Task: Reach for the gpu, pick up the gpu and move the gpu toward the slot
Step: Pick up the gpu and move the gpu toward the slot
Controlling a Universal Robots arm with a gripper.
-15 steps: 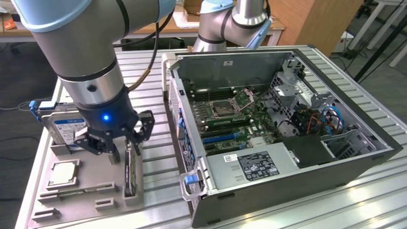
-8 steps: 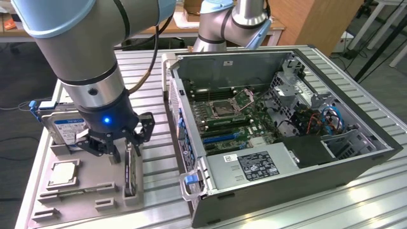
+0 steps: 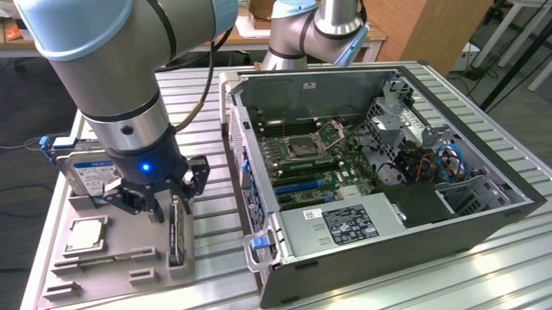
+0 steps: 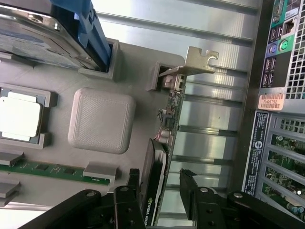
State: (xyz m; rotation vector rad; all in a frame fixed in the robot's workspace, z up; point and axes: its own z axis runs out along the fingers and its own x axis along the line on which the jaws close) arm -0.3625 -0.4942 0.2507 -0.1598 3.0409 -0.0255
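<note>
Grey plastic tray (image 3: 112, 242) on the table (image 3: 216, 248), to the exterior view's left of the open case (image 3: 483, 213), carries the gpu (image 3: 178, 242) on edge, its silver bracket (image 4: 198, 59) seated in a tray notch. My end effector (image 3: 172, 210) hangs low over the card with its fingers parted and straddling it. In the wrist view one finger (image 4: 133, 183) lies close against the card's dark face, while a strip of table shows between the card and the other. I'd call this the end of the reach, with the card not yet gripped. The grasp calls for an even squeeze on the thin board, then a straight lift clear of the notches.
</note>
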